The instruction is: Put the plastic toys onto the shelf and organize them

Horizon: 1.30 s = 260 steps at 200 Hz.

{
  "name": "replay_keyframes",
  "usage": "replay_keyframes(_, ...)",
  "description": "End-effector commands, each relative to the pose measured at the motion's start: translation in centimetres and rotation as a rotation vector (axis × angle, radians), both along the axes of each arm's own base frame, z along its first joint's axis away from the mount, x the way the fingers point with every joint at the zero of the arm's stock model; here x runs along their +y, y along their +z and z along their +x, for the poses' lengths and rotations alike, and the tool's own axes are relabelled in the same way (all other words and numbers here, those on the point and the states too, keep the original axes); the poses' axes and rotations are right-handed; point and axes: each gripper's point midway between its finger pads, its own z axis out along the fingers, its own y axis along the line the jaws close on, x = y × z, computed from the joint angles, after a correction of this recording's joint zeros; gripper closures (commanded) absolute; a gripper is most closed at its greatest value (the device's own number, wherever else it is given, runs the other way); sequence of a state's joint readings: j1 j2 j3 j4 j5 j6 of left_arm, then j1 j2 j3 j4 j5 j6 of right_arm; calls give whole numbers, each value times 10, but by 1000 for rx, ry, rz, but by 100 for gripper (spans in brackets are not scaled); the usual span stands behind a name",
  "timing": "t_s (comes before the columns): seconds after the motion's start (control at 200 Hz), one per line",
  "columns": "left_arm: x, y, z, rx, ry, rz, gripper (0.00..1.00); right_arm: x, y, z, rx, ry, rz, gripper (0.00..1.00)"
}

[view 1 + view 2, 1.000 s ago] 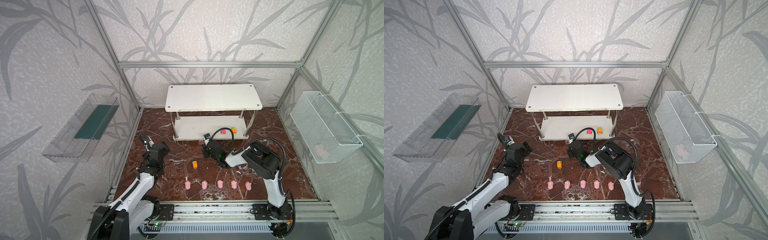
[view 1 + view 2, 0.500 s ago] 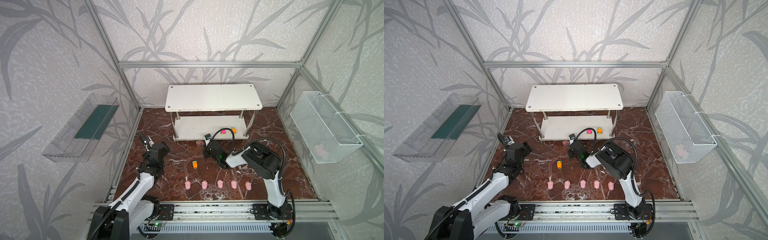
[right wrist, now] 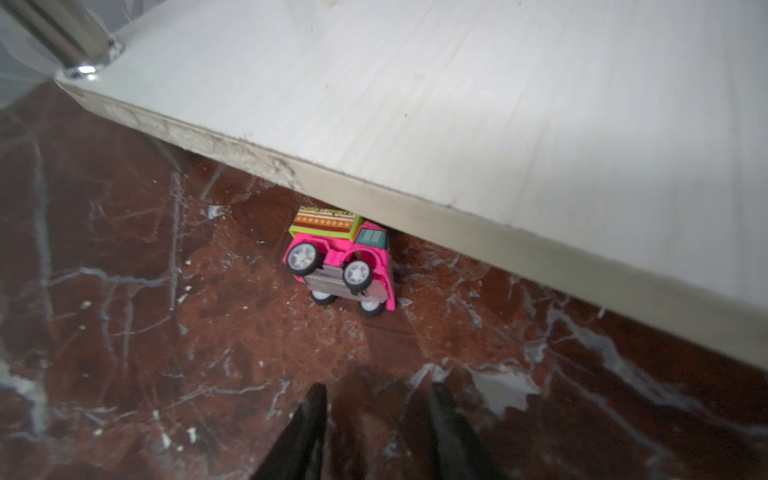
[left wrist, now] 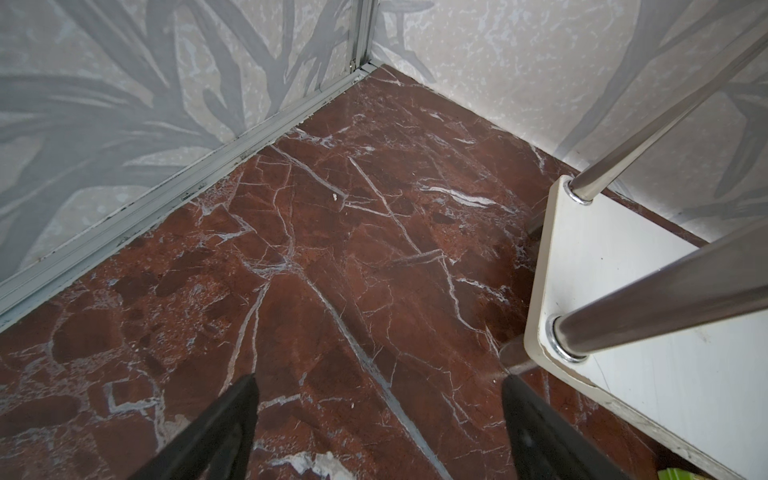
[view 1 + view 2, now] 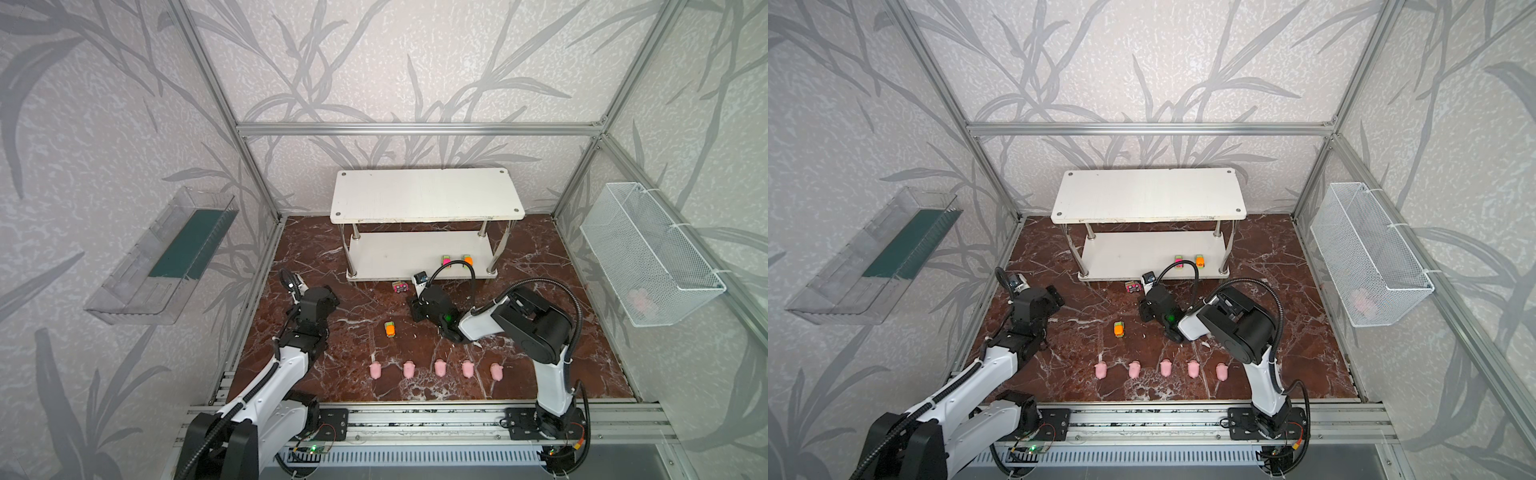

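Right wrist view, pink car (image 3: 338, 253) on its side, wheels showing

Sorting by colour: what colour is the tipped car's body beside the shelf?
The car body is pink; right wrist view.

White shelf (image 5: 424, 199), chrome posts (image 5: 353, 249). Red-brown marble counter (image 5: 357, 307), white veins. Tipped car (image 3: 340, 257): hot-pink body, lime-green box with brown-and-orange banded print, teal window, grey underside, black wheels with white hubs. Loose car (image 5: 390, 329) on counter: orange, green trim. On shelf: pink-green car (image 5: 445, 261), orange car (image 5: 468, 259). Five pigs (image 5: 439, 368): pale pink. Walls (image 5: 415, 62): pale grey, darker grey leaf pattern. White mesh basket (image 5: 648, 257). Clear wall tray (image 5: 137, 286), dark green strip. Arms (image 5: 286, 370): white, black joints.
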State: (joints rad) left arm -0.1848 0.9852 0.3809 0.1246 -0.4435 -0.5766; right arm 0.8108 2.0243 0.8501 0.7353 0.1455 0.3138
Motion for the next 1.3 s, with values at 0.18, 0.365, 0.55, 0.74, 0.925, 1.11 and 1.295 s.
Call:
replay_keyframes(0.18,3,0,-6,-11,15,-11,11,30,5,0,-3,16,2,26)
replay_keyframes(0.365,2,-2,-7,-13,11,-21,11,31,1,12,-25,-44,-25,22)
replay_keyframes(0.55,0,-3,-5,-17,2,-28,11,33,-5,24,-37,-94,-57,23)
replay_keyframes(0.74,-1,-3,-5,-19,-1,-29,11,37,-1,34,-61,-132,-47,26)
replay_keyframes(0.925,0,-6,-5,-15,2,-27,11,38,-1,43,-81,-171,-54,30)
replay_keyframes(1.11,0,-8,-5,-12,2,-27,11,37,-1,46,-89,-191,-51,34)
replay_keyframes(1.295,0,-10,-5,-4,4,-24,11,36,-1,46,-99,-204,-50,46)
